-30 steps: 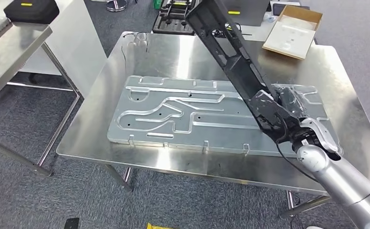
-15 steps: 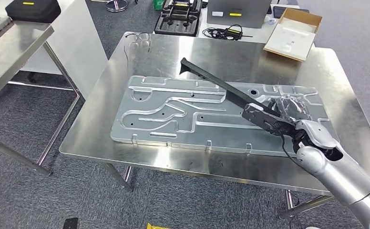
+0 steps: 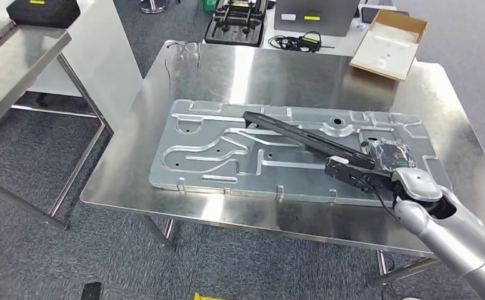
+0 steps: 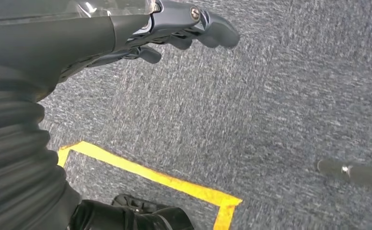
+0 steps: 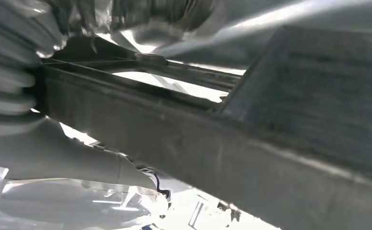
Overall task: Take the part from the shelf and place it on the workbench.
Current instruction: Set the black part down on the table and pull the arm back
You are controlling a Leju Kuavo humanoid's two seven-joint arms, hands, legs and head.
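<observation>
Now we are at the placing step, by our reading: our right hand (image 3: 387, 164) holds the near end of the long black part (image 3: 302, 139), which lies low and nearly flat across the grey aluminium plate (image 3: 202, 150) on the steel workbench (image 3: 277, 75). Whether the part's far tip is touching the plate or hovering just above it, we cannot tell from the head view. The part runs from our hand away towards the middle of the plate, so the fingers sit at one end and the rest of the length reaches out ahead of them. In the right wrist view the part (image 5: 213, 143) crosses close in front of the camera; the fingers look wrapped around it, though glare hides how they lie. Our grip is already loosening; the next move, we judge, calls for settling the held end fully down, then drawing the hand clear without dragging the part along. Our left hand (image 4: 165, 28) hangs over the grey carpet (image 4: 280, 105), fingers loosely apart and holding nothing.
</observation>
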